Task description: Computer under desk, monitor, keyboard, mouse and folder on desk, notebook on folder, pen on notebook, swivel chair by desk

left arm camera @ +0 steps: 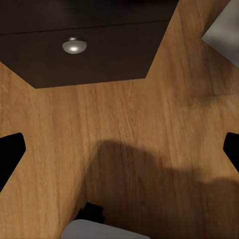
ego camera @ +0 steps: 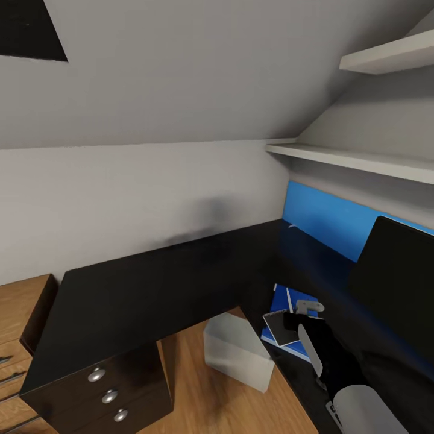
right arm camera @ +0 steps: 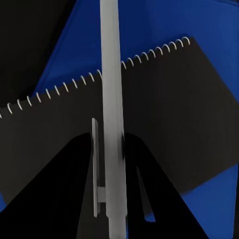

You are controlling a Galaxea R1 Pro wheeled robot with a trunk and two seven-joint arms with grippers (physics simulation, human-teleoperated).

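The blue folder (ego camera: 281, 301) lies on the black desk (ego camera: 150, 283) beside the monitor (ego camera: 398, 283). On the folder (right arm camera: 149, 25) rests the dark spiral-bound notebook (ego camera: 276, 329). My right gripper (ego camera: 292, 319) hovers just above them, shut on the thin white pen (right arm camera: 110, 74), which hangs over the notebook (right arm camera: 174, 109). The black fingers (right arm camera: 74, 164) of that gripper (right arm camera: 113, 144) close on the pen's clip end. The grey-white computer (ego camera: 235, 352) stands on the floor under the desk. My left gripper (left arm camera: 119, 152) is open and empty over the wood floor.
A black drawer block with round silver knobs (ego camera: 109, 396) sits under the desk's left end, its knob (left arm camera: 74, 46) near my left gripper. A light-wood drawer unit (ego camera: 18, 319) stands at far left. White wall shelves (ego camera: 361, 160) hang above the blue back panel (ego camera: 325, 220).
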